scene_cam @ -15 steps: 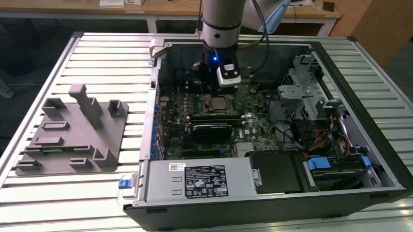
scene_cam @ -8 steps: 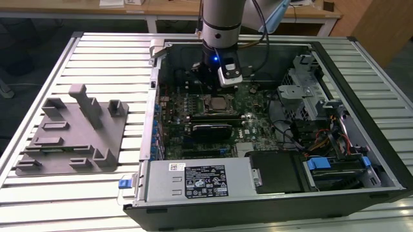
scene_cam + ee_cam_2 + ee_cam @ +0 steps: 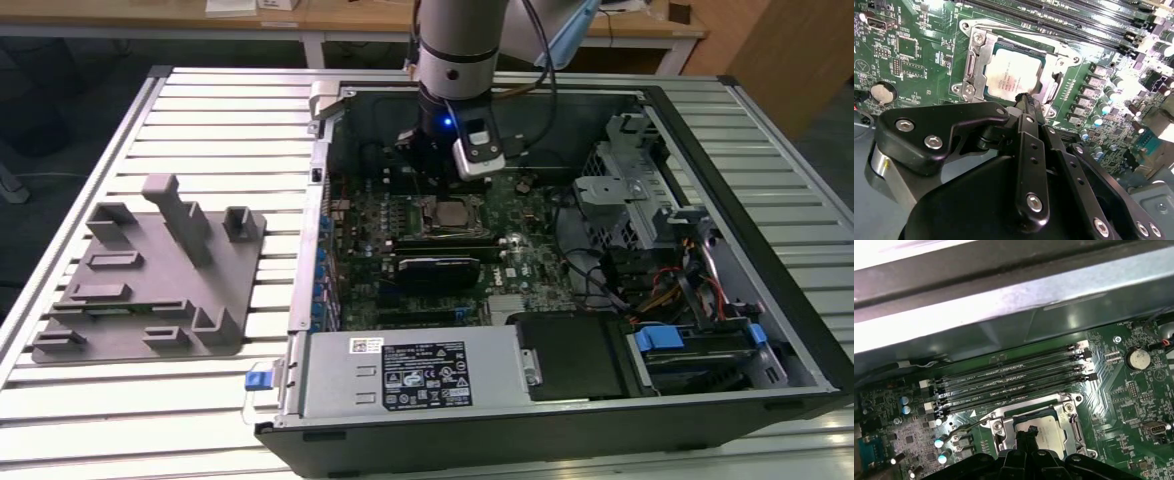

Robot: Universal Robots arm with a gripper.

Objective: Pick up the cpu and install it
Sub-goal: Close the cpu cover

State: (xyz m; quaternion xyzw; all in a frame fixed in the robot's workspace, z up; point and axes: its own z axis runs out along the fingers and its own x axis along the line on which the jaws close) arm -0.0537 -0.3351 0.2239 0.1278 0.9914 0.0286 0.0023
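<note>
One cpu [image 3: 1011, 75], a square chip with a pale silver-grey top, lies flat inside the metal socket frame [image 3: 974, 65], near the exterior view's centre. The hand [image 3: 1024, 98] hangs at its edge, fingers drawn together, holding nothing. Four memory slots [image 3: 1009, 376] run beside.

Bright even light, glare on case wall [image 3: 1004, 305], soft shadows

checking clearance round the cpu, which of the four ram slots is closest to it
The fourth slot counting from the case wall, running right along the socket frame around the cpu.
</note>
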